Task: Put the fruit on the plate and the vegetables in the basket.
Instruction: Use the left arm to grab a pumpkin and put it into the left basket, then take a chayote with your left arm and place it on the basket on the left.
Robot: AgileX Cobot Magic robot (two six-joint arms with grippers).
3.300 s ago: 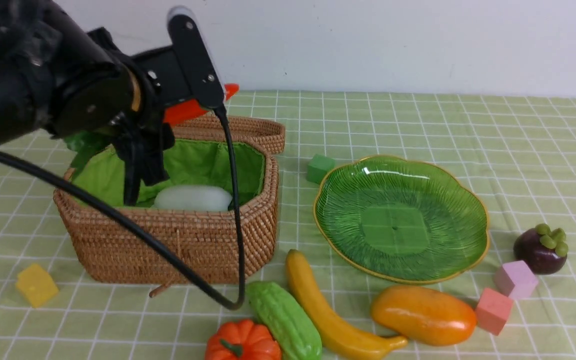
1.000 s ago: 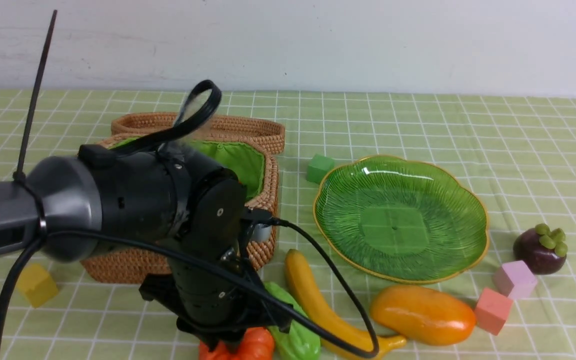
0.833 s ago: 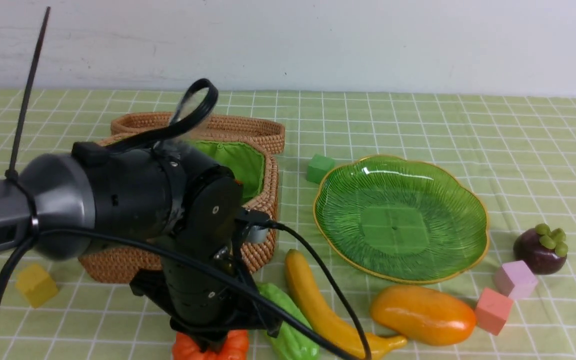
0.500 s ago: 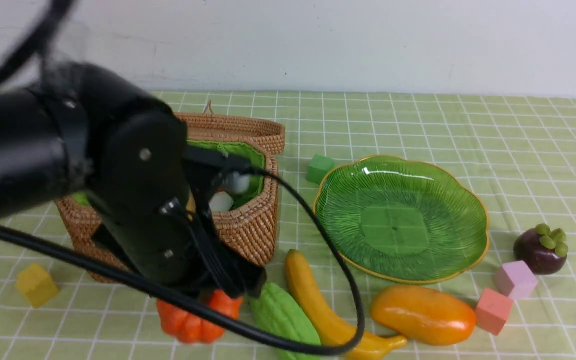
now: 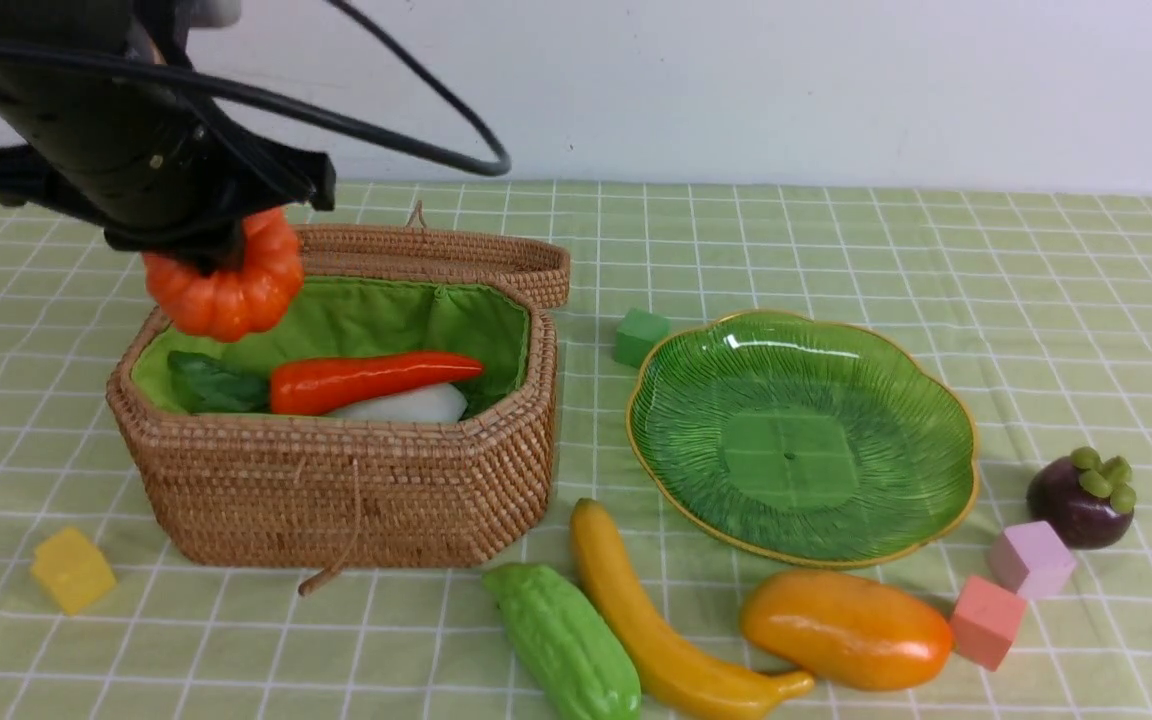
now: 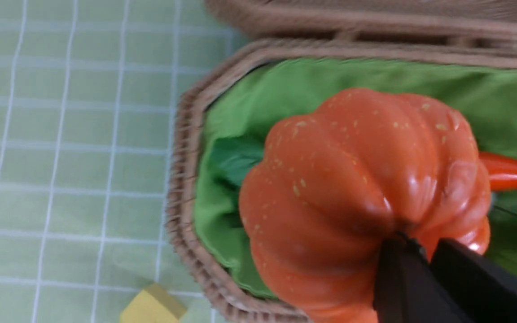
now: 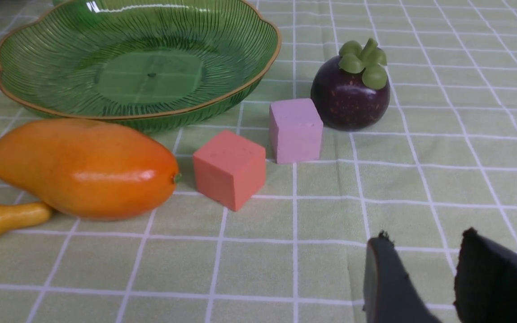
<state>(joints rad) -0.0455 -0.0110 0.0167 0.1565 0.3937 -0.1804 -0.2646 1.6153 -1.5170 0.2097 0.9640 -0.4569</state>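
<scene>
The orange pumpkin (image 5: 224, 275) is up in the air, over the far left corner of the basket (image 5: 336, 480). The left claw (image 5: 201, 258) is clamped on the top of the pumpkin and holds it from above. In the left wrist view the two black fingers (image 6: 397, 278) pinch the dip in the middle of the pumpkin. Down inside the basket, on its green cloth, lie the long red pepper (image 5: 376, 380) with its dark green leaves on the left and the white radish. The basket's lid (image 5: 446, 255) lies open on the far side. The bumpy green gourd (image 5: 561, 640) lies on the checked tablecloth (image 5: 836, 240), near the basket's right corner. The yellow banana (image 5: 646, 620) is right beside it. To the right of the banana is the orange mango (image 5: 846, 630). The green plate (image 5: 801, 440) sits just behind them with nothing on it. The purple mangosteen (image 5: 1081, 500) is on the cloth to the right of the plate. A pink cube (image 5: 1031, 558) and a red cube (image 5: 986, 620) sit between the mango and the mangosteen. The right claw (image 7: 424, 255) hangs low over the cloth near those cubes, its fingers apart with nothing between them.
</scene>
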